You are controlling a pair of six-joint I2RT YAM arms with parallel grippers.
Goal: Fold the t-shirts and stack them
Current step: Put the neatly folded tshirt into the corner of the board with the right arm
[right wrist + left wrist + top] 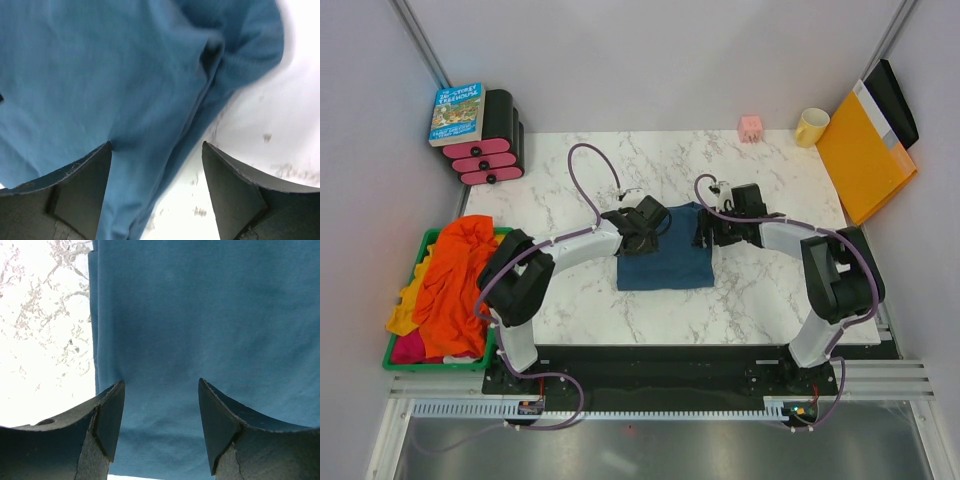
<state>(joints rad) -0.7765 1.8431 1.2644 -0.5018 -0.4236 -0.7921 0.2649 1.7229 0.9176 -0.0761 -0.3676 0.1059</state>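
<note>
Gaping wide: left claw above teal t-shirt | right claw above its right edge

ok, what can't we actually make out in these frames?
- Wrist views: whether left end effector or right end effector touches the teal t-shirt; depth unreadable.
- Right wrist: shirt's bunched edge, blurred.
- Top: shirt's far edge, under both end effectors.
- Top: lower shirts in the green bin, buried under the orange t-shirt.
- Top: book title, too small.
</note>
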